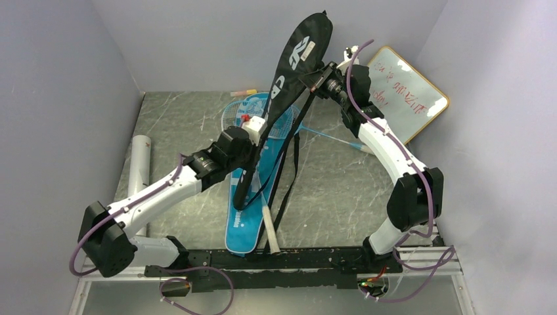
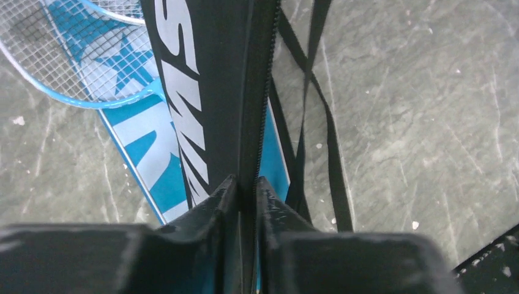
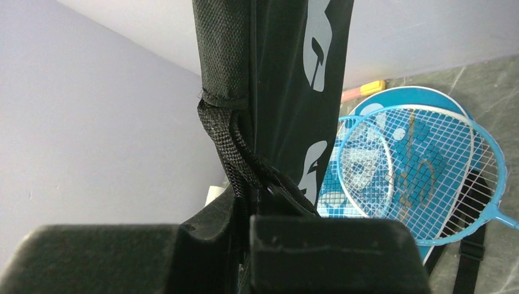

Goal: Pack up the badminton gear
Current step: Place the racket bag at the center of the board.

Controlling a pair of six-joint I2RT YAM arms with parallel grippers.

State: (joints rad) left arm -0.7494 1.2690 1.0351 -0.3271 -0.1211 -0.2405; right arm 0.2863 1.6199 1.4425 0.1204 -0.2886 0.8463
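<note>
The left gripper (image 2: pixel 248 184) is pinched shut on the zip edge of the black bag (image 1: pixel 299 52), low on its narrow end. The right gripper (image 3: pixel 245 202) is clamped on the same bag higher up, at the edge where the strap (image 2: pixel 330 153) is sewn on. Between the two, the bag hangs tilted above the table (image 1: pixel 341 190), its wide end up against the back wall, with loose loops of strap trailing down to the surface.

Right underneath lies the blue bag (image 1: pixel 242 230), flat, its narrow end at the near edge by the arm bases. A light-blue racket (image 3: pixel 422 177) rests on its wide end, the shaft running off to the right across the table. A white grip (image 1: pixel 269 230) lies on the blue bag's near end.

The tube (image 1: pixel 139 164) lies along the left wall, well apart from the bags. The whiteboard (image 1: pixel 407 88) leans in the right rear corner, just behind the right arm. Bare table shows to the right of the bags.
</note>
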